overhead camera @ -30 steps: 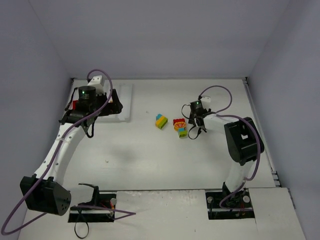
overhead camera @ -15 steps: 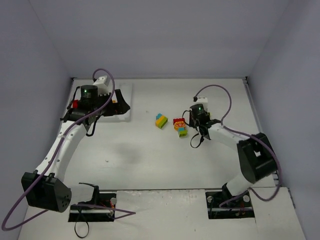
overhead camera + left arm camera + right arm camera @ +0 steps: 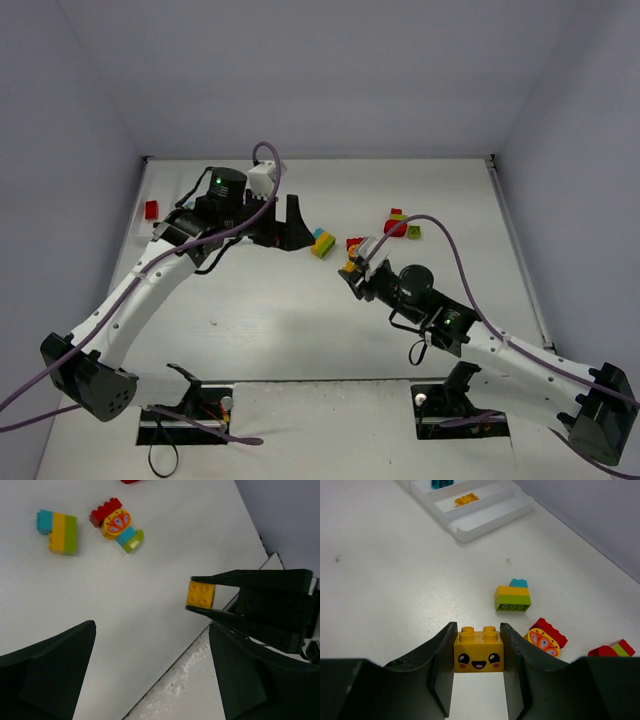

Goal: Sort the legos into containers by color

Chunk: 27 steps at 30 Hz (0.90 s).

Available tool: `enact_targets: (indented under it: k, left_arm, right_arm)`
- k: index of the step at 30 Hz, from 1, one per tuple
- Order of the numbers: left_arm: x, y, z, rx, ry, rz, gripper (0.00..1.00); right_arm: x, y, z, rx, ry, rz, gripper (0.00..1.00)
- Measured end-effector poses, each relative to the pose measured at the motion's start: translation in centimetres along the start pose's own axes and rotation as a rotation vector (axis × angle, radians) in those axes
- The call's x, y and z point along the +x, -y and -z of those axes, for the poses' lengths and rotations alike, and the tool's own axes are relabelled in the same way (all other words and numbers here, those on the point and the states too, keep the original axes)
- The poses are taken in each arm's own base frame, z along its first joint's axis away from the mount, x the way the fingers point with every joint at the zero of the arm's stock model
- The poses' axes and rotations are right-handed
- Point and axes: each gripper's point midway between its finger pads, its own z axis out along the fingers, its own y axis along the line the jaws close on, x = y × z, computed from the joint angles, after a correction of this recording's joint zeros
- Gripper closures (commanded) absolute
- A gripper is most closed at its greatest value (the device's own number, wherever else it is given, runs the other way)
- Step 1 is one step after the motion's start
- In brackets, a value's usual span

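The right pincer (image 3: 478, 652) is clamped on a yellow brick (image 3: 478, 650) with a smiling face printed on its side. One black finger presses each flank, and the brick is held above the white surface (image 3: 280, 320). The left wrist view shows the studs of this brick between the same two fingers. The left pincer (image 3: 150, 675) hangs over the middle of the surface with its fingers (image 3: 50, 675) wide apart.

Near it on the surface lies a clump of cyan, yellow and green bricks (image 3: 322, 242). Just beside that is a second clump (image 3: 356, 245) of red, cyan and green pieces carrying a yellow disc with a painted pattern. Toward the back right sits a red and green clump (image 3: 400, 227). A lone red brick (image 3: 151, 210) lies at the far left.

The white tray (image 3: 470, 532) is well apart from the held brick. One compartment holds a yellow piece (image 3: 465, 499), the next a cyan piece (image 3: 442, 483).
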Motion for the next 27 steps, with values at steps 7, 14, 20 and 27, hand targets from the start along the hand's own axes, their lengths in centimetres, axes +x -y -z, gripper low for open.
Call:
enact_targets:
  k: [7,14,20,27]
  left_arm:
    - [3.5,3.7,-1.9,0.067,-0.132,-0.033,0.18]
    - [5.6,4.6,-3.6,0.077,-0.213,-0.012,0.22]
    - [6.3,5.9,-4.5,0.11,-0.229,-0.003,0.3]
    - [6.9,6.4,-5.8,0.141,-0.248,0.021,0.38]
  right_arm:
    - [0.4,-3.2,0.2,-0.155,0.036,0.118,0.96]
    - [-0.6,-3.8,0.2,-0.197,0.085,0.161,0.94]
    - [-1.0,-4.0,0.2,-0.209,0.102,0.17,0.94]
    - [-1.1,-4.0,0.3,-0.21,0.108,0.171,0.93]
